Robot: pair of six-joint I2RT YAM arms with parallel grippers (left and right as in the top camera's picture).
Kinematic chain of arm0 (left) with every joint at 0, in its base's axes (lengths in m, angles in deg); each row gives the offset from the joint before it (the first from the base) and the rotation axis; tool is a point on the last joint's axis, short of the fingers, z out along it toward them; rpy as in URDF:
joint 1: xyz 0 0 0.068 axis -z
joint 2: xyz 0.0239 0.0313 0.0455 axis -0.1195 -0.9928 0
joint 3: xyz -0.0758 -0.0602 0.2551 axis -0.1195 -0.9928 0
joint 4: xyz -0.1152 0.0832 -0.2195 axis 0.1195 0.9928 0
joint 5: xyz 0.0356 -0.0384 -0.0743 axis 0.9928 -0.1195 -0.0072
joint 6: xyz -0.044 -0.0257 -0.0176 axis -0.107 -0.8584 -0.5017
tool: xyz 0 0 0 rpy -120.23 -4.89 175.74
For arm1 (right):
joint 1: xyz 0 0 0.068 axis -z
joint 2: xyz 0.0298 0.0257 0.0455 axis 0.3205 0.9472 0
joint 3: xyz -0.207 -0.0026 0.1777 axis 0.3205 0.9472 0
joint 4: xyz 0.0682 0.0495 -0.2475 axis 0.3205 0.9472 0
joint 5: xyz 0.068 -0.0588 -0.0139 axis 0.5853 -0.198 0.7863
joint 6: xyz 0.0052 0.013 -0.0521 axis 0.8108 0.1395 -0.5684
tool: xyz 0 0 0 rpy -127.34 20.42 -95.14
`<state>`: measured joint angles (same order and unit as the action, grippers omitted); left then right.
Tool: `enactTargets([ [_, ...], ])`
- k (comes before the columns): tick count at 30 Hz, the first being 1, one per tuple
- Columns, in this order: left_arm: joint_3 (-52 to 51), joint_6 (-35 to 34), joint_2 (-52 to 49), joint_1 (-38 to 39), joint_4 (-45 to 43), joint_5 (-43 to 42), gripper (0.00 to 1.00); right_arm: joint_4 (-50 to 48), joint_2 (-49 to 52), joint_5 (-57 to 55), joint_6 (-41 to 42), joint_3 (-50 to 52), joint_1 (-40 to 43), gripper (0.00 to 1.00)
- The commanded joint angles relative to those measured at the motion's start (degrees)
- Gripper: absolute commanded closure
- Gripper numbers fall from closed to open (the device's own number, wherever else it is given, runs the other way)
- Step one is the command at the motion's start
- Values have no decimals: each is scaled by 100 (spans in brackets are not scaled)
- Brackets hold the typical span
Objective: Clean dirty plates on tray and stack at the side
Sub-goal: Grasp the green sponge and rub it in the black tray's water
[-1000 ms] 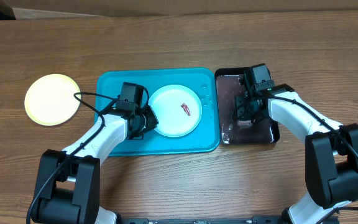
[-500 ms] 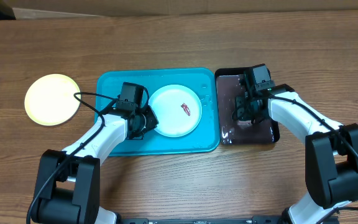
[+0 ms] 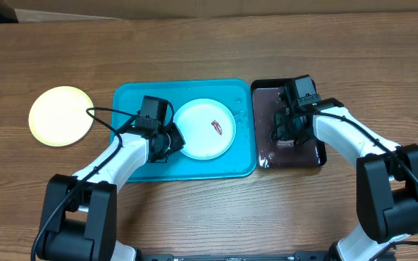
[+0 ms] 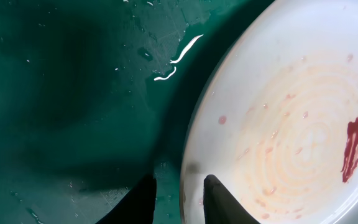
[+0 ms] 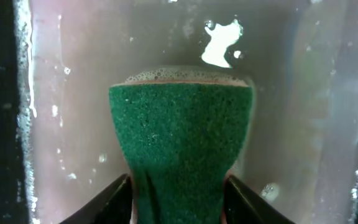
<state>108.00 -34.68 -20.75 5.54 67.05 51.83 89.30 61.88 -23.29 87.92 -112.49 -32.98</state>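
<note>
The white plate (image 3: 204,128), with a red-brown smear, lies in the teal tray (image 3: 133,98). My left gripper (image 3: 173,139) is at the plate's left rim. In the left wrist view the gripper (image 4: 179,193) is part open around the rim, one finger over the plate (image 4: 278,124) and one over the wet tray floor (image 4: 55,93). The yellow-green plate (image 3: 60,116) lies on the table at the left. The light blue plate is out of view. My right gripper (image 3: 281,134) is shut on a green sponge (image 5: 179,130), dipped in cloudy water.
The narrow black tray (image 3: 261,94) holding pinkish soapy water (image 5: 291,124) stands against the teal tray's right side. Foam rings the sponge's top edge. Bare wooden table (image 3: 194,210) surrounds both trays.
</note>
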Motion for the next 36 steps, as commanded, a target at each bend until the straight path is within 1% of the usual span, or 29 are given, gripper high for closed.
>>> enactTargets([
  [1, 44, 111, -46, 37, -17, 57, 71, -17, -55, 52, 9, 72, 4, 60],
  [7, 44, 111, -46, 37, -17, 57, 72, -70, -55, 52, 7, 72, 4, 60],
  [10, 44, 111, -46, 37, -20, 55, 72, -101, -55, 52, 7, 72, 4, 50],
  [11, 44, 111, -46, 37, -20, 55, 72, -101, -55, 52, 7, 72, 4, 49],
  [12, 44, 111, -46, 37, -20, 55, 72, -98, -55, 52, 7, 72, 4, 52],
  [13, 44, 111, -46, 37, -20, 55, 72, -103, -57, 52, 7, 68, 4, 63],
  [14, 44, 111, -46, 37, -20, 55, 72, -116, -57, 50, 7, 48, 4, 85],
  [15, 44, 111, -46, 37, -20, 55, 72, -109, -59, 52, 9, 9, 4, 96],
  [27, 44, 111, -46, 37, -87, 79, 71, 1329, -627, 33, -68, -1381, 4, 96],
  [32, 46, 116, -46, 35, -179, 103, 71, 1375, -710, 33, -144, -1436, 4, 96],
  [34, 46, 114, -46, 35, -179, 101, 72, 1375, -704, 35, -142, -1434, 4, 96],
  [36, 46, 116, -46, 35, -179, 101, 76, 1379, -704, 35, -142, -1434, 4, 96],
])
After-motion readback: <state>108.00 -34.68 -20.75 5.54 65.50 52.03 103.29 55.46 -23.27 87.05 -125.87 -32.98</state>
